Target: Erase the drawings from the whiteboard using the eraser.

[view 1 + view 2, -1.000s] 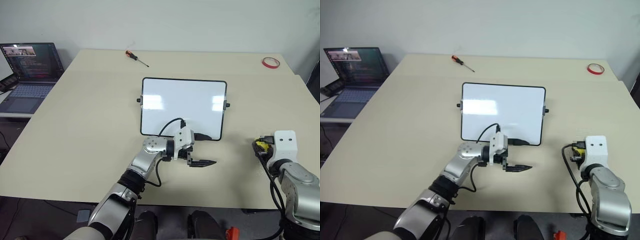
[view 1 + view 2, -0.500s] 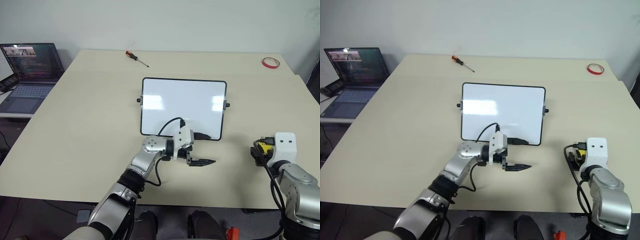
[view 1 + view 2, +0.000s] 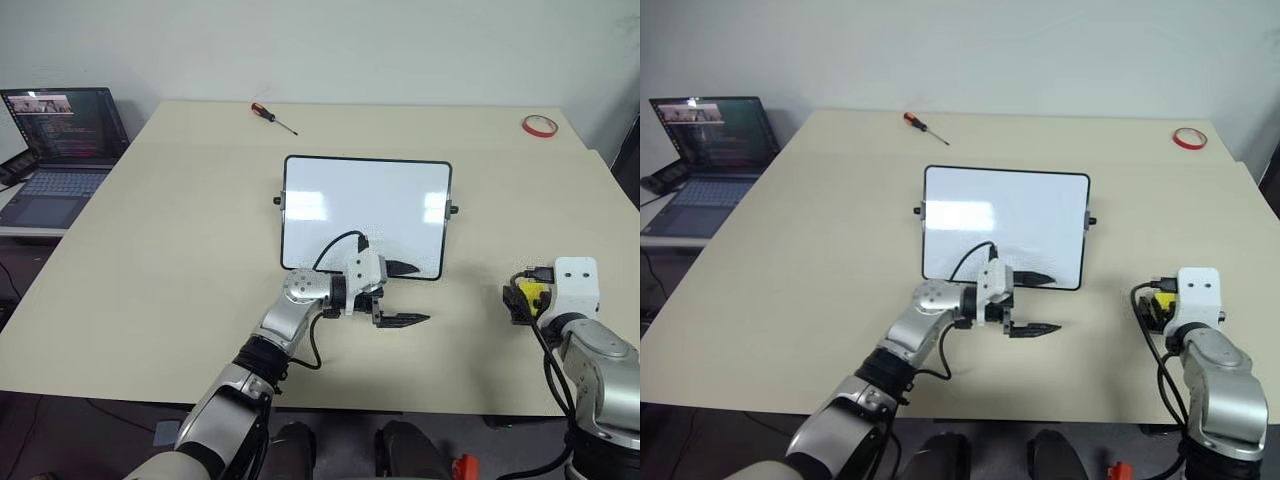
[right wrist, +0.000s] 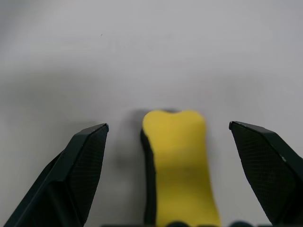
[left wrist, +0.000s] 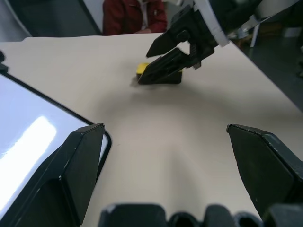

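Eraser [image 4: 177, 165] lay on the table [image 3: 180, 250] between the jaws of the right gripper [image 4: 168, 142], which stood wide, with a clear gap to each finger and neither pad touching it. By my reading, the board work was done or nearly so: the whiteboard [image 3: 365, 215] looked blank from the head views, with no drawings I could make out on it, and the eraser sat on the table, not in a grip. If any mark remained, the next move would call for the right jaws to close across the yellow block and carry it back to the board, which lay well off to the left of those jaws; otherwise, the right arm needed only to back away.

Left gripper [image 3: 392, 295] hung level, just past the board's near edge, with its jaws wide and nothing between them.

Its wrist view showed what the head views could not: the right gripper from the side, fingers tilted down over the eraser, with the block's dark underside on the table, and a corner of the board beside one left finger. Only a scrap of yellow showed by the right wrist in the head views. Right wrist view alone gave the gaps on both sides of the block.
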